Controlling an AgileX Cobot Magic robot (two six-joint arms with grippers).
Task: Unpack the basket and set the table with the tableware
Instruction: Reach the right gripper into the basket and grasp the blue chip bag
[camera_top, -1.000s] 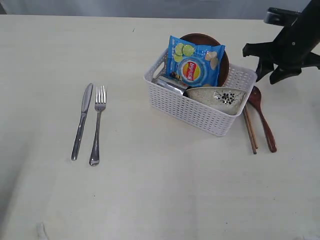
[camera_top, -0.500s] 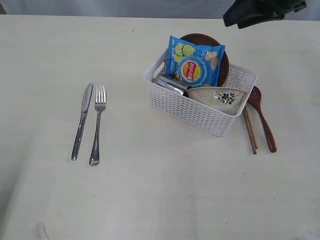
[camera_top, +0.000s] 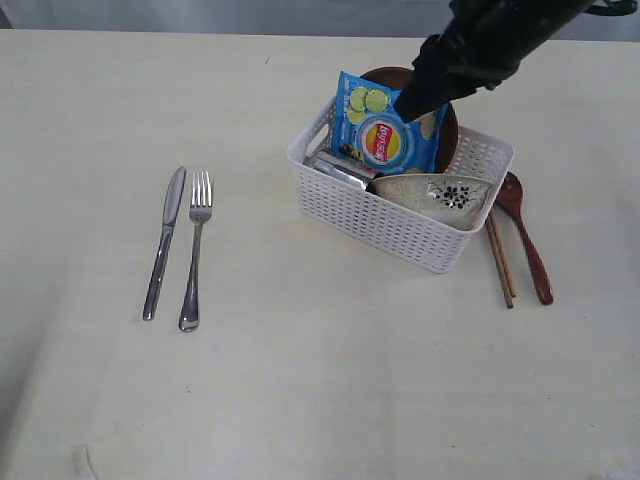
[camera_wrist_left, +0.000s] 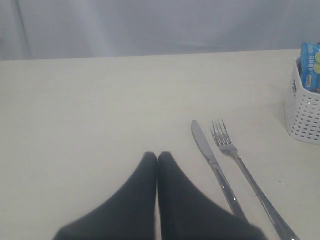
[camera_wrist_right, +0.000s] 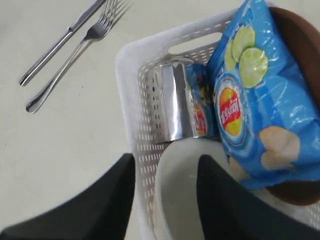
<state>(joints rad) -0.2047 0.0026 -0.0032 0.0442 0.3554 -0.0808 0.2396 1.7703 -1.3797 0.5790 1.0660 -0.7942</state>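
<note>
The white basket (camera_top: 380, 218) stands right of centre on the table (camera_top: 300, 380). It holds the pale bowl (camera_top: 440, 195), the steel mug (camera_top: 338, 170) lying on its side, and the brown plate (camera_top: 452, 125) upright behind a blue snack bag (camera_top: 385, 128). My right gripper (camera_wrist_right: 165, 167) hangs open above the basket. Its fingers are above the snack bag at the basket's back. The wooden spoon (camera_top: 527, 240) and chopsticks (camera_top: 500, 262) lie right of the basket. Knife (camera_top: 163, 243) and fork (camera_top: 193, 250) lie side by side at left. My left gripper (camera_wrist_left: 157, 156) is shut and empty, near the knife (camera_wrist_left: 210, 155).
The blue snack bag (camera_wrist_right: 255, 95) leans on the plate (camera_wrist_right: 300, 45) and covers part of the mug (camera_wrist_right: 175, 102). In the left wrist view the fork (camera_wrist_left: 237, 157) lies to the right of the knife, and the basket's corner (camera_wrist_left: 305, 115) shows at the edge.
The right arm rose from the basket's right side, swung to the far edge of the table, and has come down over the basket's back. Nothing on the table moved.
</note>
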